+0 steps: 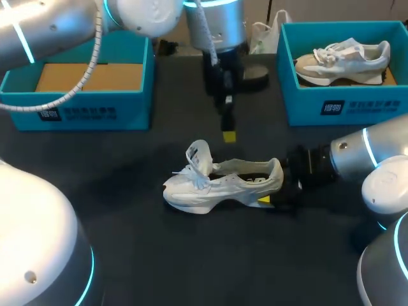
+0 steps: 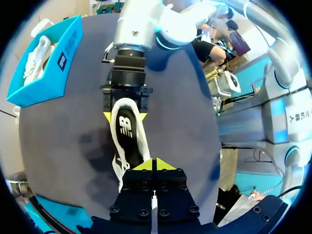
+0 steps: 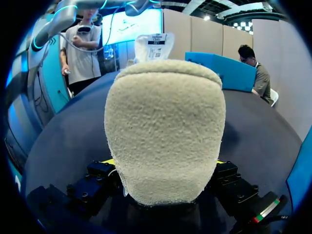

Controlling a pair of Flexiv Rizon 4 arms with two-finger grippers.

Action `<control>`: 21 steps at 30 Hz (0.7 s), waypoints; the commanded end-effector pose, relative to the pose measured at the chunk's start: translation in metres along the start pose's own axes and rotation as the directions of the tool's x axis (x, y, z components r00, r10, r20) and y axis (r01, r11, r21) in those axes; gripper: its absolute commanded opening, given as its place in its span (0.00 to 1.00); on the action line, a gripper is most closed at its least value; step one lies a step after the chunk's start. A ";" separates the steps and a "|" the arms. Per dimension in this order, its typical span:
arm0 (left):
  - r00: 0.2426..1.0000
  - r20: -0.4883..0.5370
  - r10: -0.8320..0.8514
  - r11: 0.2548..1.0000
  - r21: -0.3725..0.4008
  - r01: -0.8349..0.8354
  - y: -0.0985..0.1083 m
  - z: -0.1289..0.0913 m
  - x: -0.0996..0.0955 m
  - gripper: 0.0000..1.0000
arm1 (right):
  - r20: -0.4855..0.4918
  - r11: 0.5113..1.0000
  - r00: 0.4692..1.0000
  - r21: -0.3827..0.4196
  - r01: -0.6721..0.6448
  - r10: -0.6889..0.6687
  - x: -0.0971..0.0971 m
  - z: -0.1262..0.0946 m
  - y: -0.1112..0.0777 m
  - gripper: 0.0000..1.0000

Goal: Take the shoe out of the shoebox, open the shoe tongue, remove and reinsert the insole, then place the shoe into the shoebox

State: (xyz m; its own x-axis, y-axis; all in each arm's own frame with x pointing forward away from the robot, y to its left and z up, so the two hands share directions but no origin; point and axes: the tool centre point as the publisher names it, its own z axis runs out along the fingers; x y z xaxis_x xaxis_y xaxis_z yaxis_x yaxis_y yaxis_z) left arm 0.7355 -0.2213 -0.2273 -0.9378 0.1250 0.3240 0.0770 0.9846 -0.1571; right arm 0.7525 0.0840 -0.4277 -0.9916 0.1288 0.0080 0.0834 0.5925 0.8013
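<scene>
A white shoe (image 1: 217, 183) stands on its sole in the middle of the dark table, its tongue (image 1: 199, 156) standing up. My right gripper (image 1: 274, 189) comes in from the right and is shut on the shoe's heel (image 3: 165, 141), one yellow tip on either side. The dark insole (image 2: 127, 132) shows inside the shoe. My left gripper (image 1: 229, 135) hangs above the shoe, pointing down, its yellow tips (image 2: 155, 165) pressed together with nothing between them. It does not touch the shoe.
An open blue shoebox (image 1: 76, 102) with a cardboard floor stands at the back left. A second blue shoebox (image 1: 344, 105) at the back right holds another shoe (image 1: 344, 60). A white bag (image 1: 264, 35) lies between the boxes at the back.
</scene>
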 end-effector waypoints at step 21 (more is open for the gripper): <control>0.996 0.025 -0.083 0.994 -0.064 0.085 -0.019 0.067 -0.033 0.00 | 0.001 1.000 1.000 0.006 -0.001 0.001 -0.002 0.004 -0.003 0.00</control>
State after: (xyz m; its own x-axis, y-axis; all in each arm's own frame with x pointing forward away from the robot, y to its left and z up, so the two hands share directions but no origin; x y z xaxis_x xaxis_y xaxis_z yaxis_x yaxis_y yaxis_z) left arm 0.7406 -0.2505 -0.2975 -0.9499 0.0384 0.3101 0.0167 0.9972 -0.0723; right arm 0.7525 0.0841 -0.4277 -0.9916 0.1288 0.0080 0.0834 0.5924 0.8013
